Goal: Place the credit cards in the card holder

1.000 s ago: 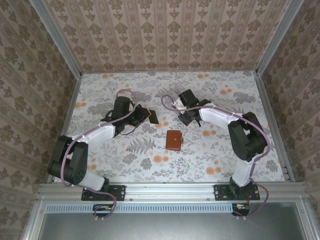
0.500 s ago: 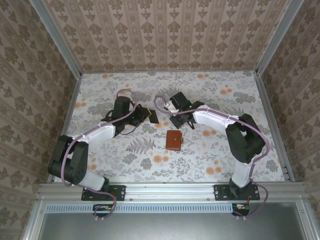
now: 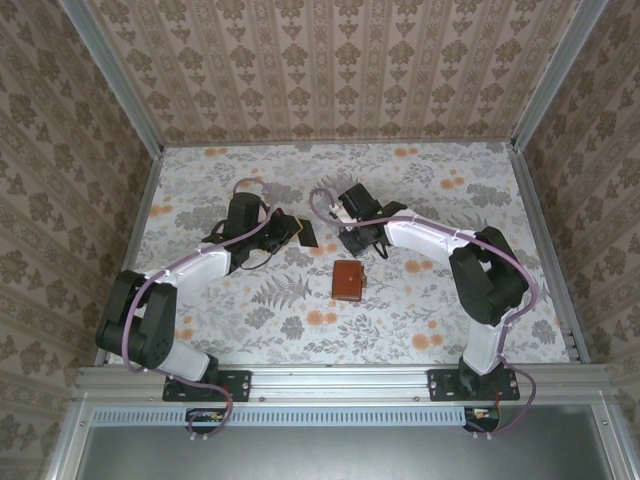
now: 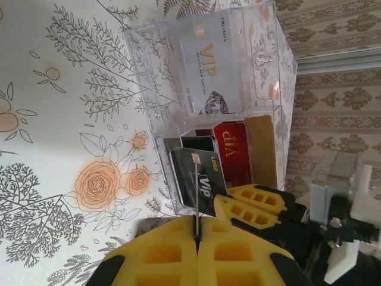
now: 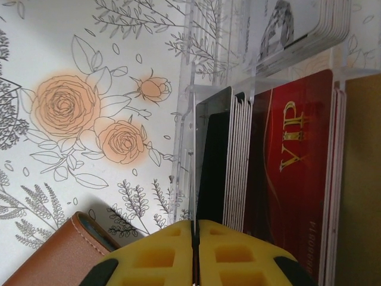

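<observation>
left gripper clamped on one card edge-on; right gripper nearly closed, hold unclear; one card holder.

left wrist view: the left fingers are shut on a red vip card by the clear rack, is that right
Not red. The left wrist view shows the left fingers shut on a card seen edge-on, by the clear rack. The red card sits in the rack beyond it.
</observation>
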`<act>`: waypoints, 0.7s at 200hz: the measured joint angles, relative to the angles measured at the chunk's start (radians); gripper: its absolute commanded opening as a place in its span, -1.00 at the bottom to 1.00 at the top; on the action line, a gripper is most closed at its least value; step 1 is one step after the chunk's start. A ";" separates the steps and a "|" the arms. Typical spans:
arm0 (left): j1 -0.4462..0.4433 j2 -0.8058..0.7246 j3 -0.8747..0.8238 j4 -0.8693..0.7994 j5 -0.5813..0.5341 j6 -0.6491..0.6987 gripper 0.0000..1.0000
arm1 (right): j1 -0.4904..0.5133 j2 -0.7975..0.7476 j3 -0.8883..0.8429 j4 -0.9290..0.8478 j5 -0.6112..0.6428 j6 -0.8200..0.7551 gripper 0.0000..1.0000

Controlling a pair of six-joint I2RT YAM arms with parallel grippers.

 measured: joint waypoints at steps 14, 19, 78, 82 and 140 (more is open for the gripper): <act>0.000 0.000 0.000 0.000 0.003 0.000 -1.00 | 0.000 0.006 0.000 0.000 0.001 0.012 -0.63; 0.000 0.000 0.000 0.000 0.003 0.000 -1.00 | 0.000 0.006 0.000 0.001 0.000 0.014 -0.62; 0.000 0.000 0.000 0.007 0.016 0.000 -1.00 | 0.000 -0.001 0.000 -0.008 0.011 0.039 -0.56; -0.001 0.000 0.000 0.007 0.018 0.000 -1.00 | 0.000 -0.006 0.000 -0.010 0.015 0.041 -0.55; -0.013 0.006 0.002 0.008 0.031 0.000 -1.00 | 0.000 -0.141 0.000 -0.017 0.030 0.063 -0.44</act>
